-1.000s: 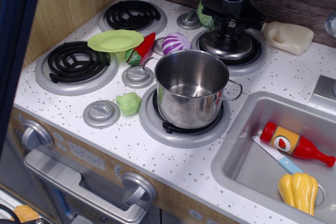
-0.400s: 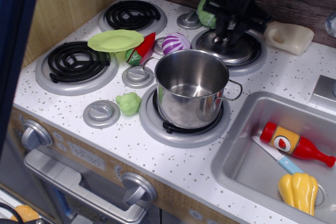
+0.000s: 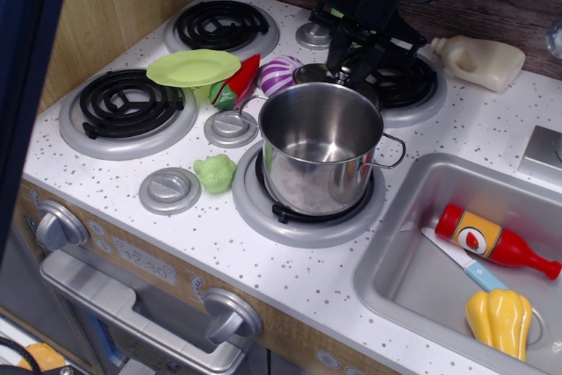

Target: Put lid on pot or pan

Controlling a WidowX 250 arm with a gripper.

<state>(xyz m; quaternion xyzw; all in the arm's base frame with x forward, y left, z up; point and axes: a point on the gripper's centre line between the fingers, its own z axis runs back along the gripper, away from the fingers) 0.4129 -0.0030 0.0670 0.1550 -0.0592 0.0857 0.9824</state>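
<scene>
The gripper (image 3: 338, 63), coming down from the upper middle of the frame, is pinched on the knob of the lid (image 3: 327, 75), so the lid hangs from it by its centre and stays roughly level, which suits setting it flat on a rim. The lid sits just behind the far edge of the pot (image 3: 320, 147), mostly hidden by that rim, so whether it touches the pot cannot be told. The pot stands open and upright on the front burner (image 3: 303, 217) in the middle of the frame, its mouth free to receive the lid. Against the earlier views, the lid has left the back right burner (image 3: 408, 85), whose black coil now shows bare, and the arm has swung left and towards the pot. The lime plate (image 3: 193, 68), the sink (image 3: 395, 252) and the pot appear unmoved.
</scene>
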